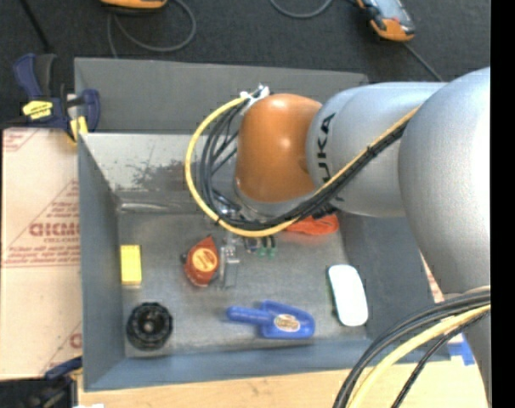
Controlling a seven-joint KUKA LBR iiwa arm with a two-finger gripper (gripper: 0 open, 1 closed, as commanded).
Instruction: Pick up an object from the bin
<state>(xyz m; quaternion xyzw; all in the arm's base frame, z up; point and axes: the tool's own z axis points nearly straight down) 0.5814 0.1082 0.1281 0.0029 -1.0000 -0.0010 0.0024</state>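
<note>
Gripper (229, 262) low beside an orange-red round object (201, 263), mid-bin (100, 270)
The object lies just toward the view's left of the gripper; whether it is open or closed, I cannot tell.

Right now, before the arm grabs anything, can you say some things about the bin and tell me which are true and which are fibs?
1. The yellow block lies by the left wall of the bin. True.
2. The white oval thing lies in the left corner. False: it lies on the right side.
3. The black round thing sits in the near left corner. True.
4. The gripper hangs over the blue thing. False: it is beside the orange round thing in the middle, and the blue thing lies nearer the front wall.
</note>
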